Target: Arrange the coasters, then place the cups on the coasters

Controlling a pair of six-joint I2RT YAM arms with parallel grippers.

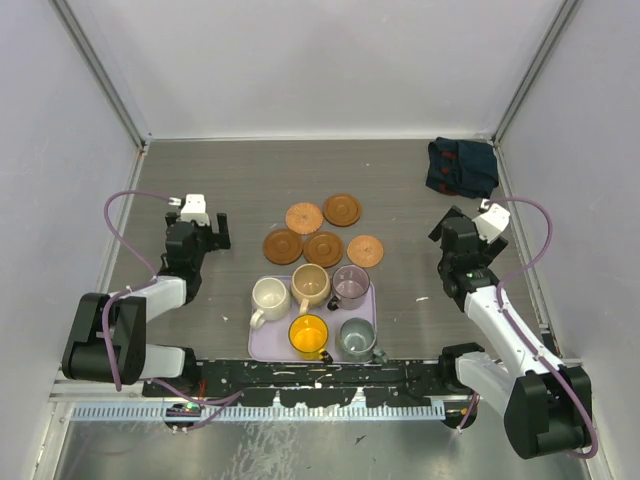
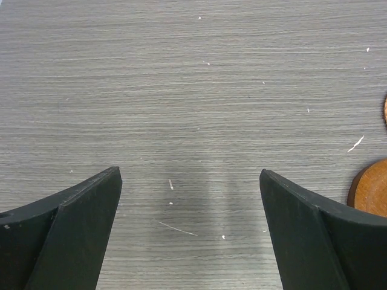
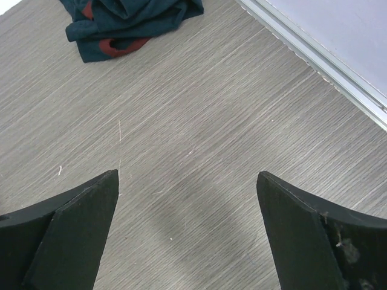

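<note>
Your left arm rises from its base at the near left corner, folds at the elbow, and runs its forearm away from you and slightly inward. That puts the left gripper (image 1: 198, 238) over bare surface (image 1: 230, 170), just left of the coasters (image 1: 323, 249). Its fingers are spread wide with only wood grain between them, and the brown rim of the nearest coaster (image 2: 372, 187) shows just beyond the right finger in the left wrist view. Your right arm mirrors this pose from the near right corner, its forearm angling up and inward. The right gripper (image 1: 455, 235) sits well to the right of the coasters and nearer to you than the dark crumpled cloth (image 1: 462, 166) in the far right corner. Its fingers are also spread as wide as they go, holding and touching nothing. The five coasters lie in a loose cluster at mid-surface, two in a far row and three in a near row, close together but none stacked. All five cups stand upright on the lavender tray (image 1: 262, 345), just on the near side of the coasters. The cream cup (image 1: 270, 297), tan cup (image 1: 311, 285) and mauve cup (image 1: 351, 284) stand along its far side. The yellow cup (image 1: 309, 335) and grey-green cup (image 1: 357, 337) stand along its near side.
</note>
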